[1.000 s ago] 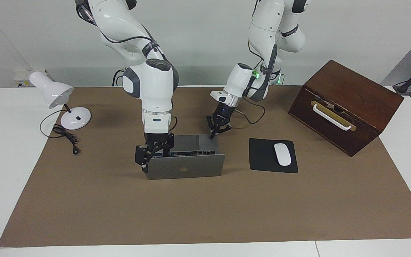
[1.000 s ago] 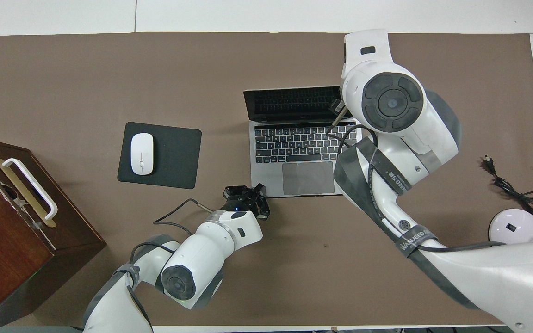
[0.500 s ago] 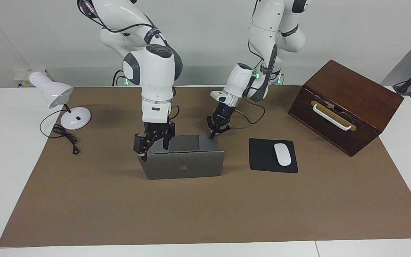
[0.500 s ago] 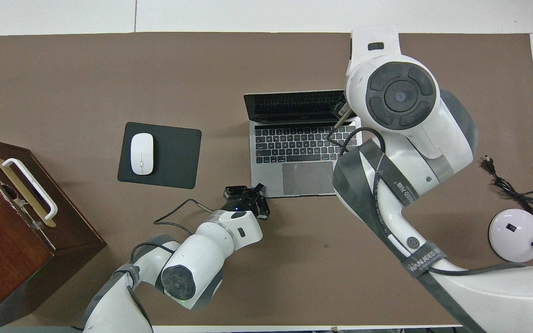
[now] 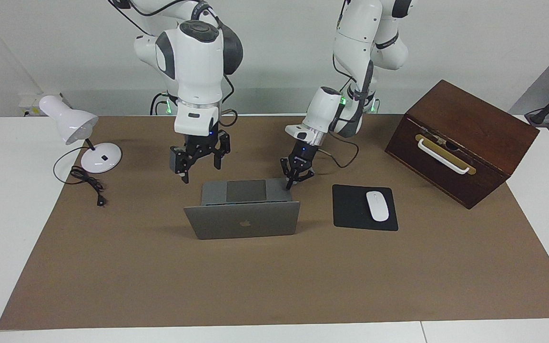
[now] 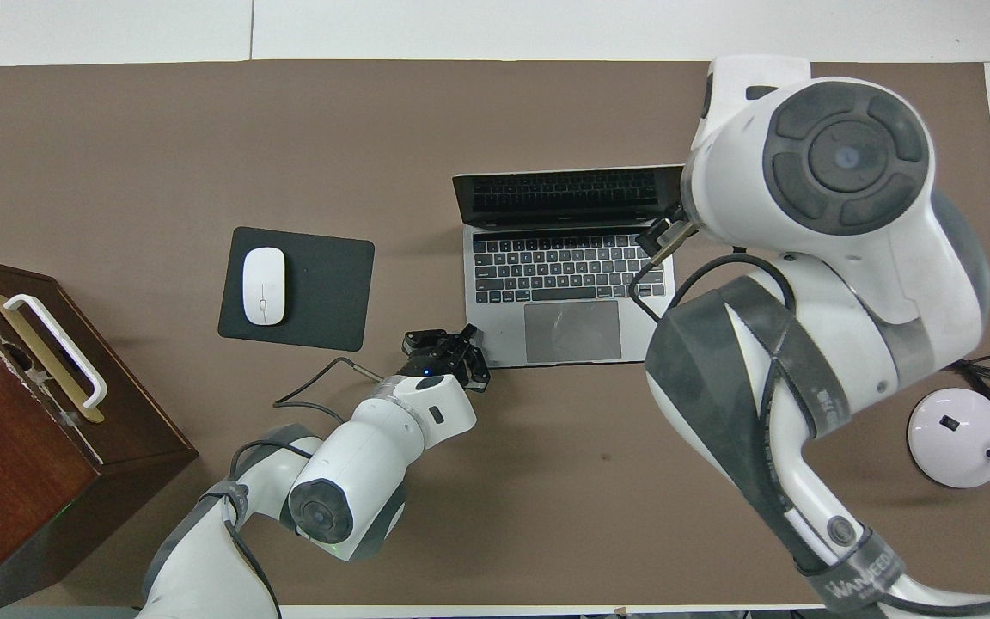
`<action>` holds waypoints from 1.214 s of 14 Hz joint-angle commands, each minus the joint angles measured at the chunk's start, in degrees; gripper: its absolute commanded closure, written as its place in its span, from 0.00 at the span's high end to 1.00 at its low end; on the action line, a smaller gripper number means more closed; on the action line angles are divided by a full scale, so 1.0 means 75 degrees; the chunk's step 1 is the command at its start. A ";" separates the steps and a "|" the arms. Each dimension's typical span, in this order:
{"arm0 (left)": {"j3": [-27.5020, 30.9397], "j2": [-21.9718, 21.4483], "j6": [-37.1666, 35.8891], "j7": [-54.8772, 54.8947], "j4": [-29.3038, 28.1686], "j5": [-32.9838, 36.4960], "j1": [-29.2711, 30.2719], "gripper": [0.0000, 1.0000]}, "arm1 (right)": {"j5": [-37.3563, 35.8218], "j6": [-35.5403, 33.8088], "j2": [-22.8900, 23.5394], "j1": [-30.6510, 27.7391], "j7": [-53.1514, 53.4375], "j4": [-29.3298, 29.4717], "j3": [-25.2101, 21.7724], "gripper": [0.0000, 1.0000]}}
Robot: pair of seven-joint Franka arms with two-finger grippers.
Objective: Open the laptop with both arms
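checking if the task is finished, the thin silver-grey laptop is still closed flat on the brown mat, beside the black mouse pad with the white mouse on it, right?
Not quite. The thin silver-grey laptop is open, lid raised and keyboard deck showing, as the overhead view shows. The rest holds: it sits on the brown mat beside the black mouse pad, which carries the white mouse.

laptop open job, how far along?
Done: laptop lid stands open, keyboard exposed. In hand: left end effector, shut, sits at the deck's near corner; right end effector hangs above the table, off the lid. Left: nothing obvious except retracting both arms.
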 commanded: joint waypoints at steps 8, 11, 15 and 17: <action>0.0058 -0.1631 -0.1697 -0.0195 -0.0021 -0.0286 0.0003 0.00 | 0.1495 -0.2186 -0.1162 -0.0346 0.1023 -0.0208 -0.0655 1.00; 0.0058 -0.2500 -0.3234 -0.0184 0.0155 -0.0286 0.0226 0.00 | 0.1940 -0.2245 -0.1397 -0.0299 0.1515 -0.0549 -0.0842 1.00; 0.0058 -0.3461 -0.6007 -0.0137 0.1043 -0.0262 0.0670 0.00 | 0.3004 -0.2257 -0.1583 0.0228 0.1469 -0.0443 -0.2667 1.00; 0.0058 -0.3778 -0.7310 -0.0113 0.1640 -0.0250 0.0893 0.00 | 0.2973 -0.2420 -0.1655 0.0135 0.1504 -0.0443 -0.2846 1.00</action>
